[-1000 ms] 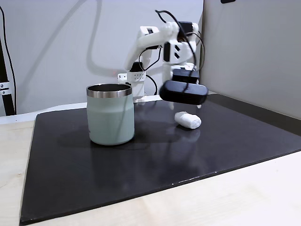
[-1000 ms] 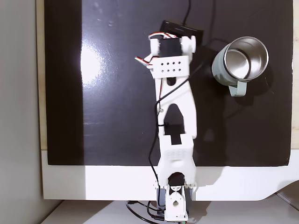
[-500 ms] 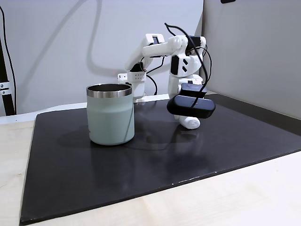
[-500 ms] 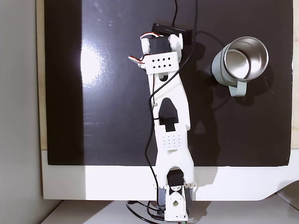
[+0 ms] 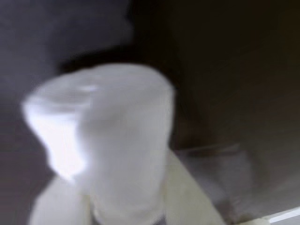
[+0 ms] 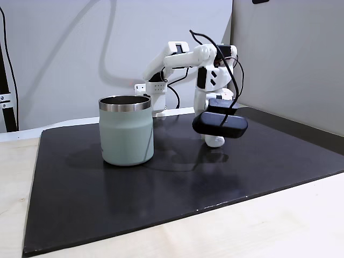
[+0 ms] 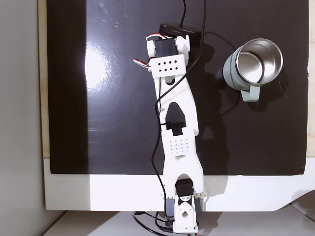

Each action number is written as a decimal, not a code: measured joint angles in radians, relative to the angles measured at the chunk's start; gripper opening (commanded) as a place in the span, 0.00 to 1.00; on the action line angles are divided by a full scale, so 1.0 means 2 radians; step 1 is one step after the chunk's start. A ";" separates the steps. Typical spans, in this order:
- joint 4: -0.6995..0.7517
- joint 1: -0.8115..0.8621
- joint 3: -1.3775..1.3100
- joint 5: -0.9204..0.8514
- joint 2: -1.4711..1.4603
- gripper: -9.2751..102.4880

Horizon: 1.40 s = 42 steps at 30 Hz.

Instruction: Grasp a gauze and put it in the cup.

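Low over mat (image 6: 161, 183), gauze (image 5: 108, 140) close, cup (image 6: 127, 131) apart.

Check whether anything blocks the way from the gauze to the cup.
Nothing visible does. In a fixed view, the small white cloth roll is held in the gripper just above the black mat, right of the squat mint-green steel-rimmed cup, with bare mat between them.

Your robot arm (image 7: 173, 123) is made of white plastic parts, some with rows of small round holes. Thin black cables (image 6: 232, 80) loop along it. A flat black oval box (image 6: 220, 124) sits near its far end.
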 measured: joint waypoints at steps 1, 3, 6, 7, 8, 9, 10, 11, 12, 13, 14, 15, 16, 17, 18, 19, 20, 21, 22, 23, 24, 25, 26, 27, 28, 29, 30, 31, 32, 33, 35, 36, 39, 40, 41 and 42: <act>0.000 -0.001 -0.001 0.002 0.000 0.08; 0.000 -0.001 -0.001 0.002 0.000 0.08; 0.000 -0.001 -0.001 0.002 0.000 0.08; 0.000 0.001 0.004 0.002 0.002 0.08; 0.000 0.002 0.008 0.003 0.007 0.08; 0.000 0.005 0.016 0.008 0.016 0.08; 0.000 0.008 0.025 0.009 0.029 0.08; 0.000 0.011 0.035 0.012 0.045 0.08; -0.001 0.015 0.044 0.016 0.064 0.08; 0.000 0.018 0.056 0.019 0.085 0.08; 0.000 0.022 0.067 0.021 0.108 0.08; 0.000 0.027 0.080 0.024 0.131 0.08; 0.000 0.032 0.089 0.030 0.153 0.08; 0.000 0.038 0.097 0.033 0.176 0.08; 0.000 0.046 0.101 0.038 0.199 0.08; 0.000 0.054 0.102 0.041 0.219 0.08; 0.000 0.064 0.103 0.045 0.239 0.08; 0.000 0.074 0.104 0.048 0.259 0.08; 0.001 0.084 0.104 0.050 0.278 0.08; 0.001 0.094 0.104 0.051 0.295 0.08; 0.001 0.104 0.104 0.052 0.311 0.08; 0.001 0.114 0.104 0.052 0.326 0.08; 0.001 0.122 0.104 0.052 0.340 0.08; 0.001 0.130 0.104 0.052 0.353 0.08; 0.001 0.136 0.104 0.056 0.364 0.08; 0.001 0.142 0.104 0.061 0.373 0.08; 0.001 0.146 0.104 0.067 0.380 0.08; 0.001 0.151 0.099 0.076 0.387 0.08; 0.001 0.157 0.093 0.086 0.391 0.08; 0.001 0.163 0.089 0.096 0.399 0.08; 0.001 0.182 0.087 0.116 0.420 0.08; 0.001 0.193 0.087 0.125 0.430 0.08; 0.001 0.224 0.087 0.155 0.452 0.08; 0.001 0.235 0.087 0.166 0.456 0.08; 0.001 0.248 0.087 0.178 0.460 0.08; 0.001 0.259 0.087 0.189 0.465 0.08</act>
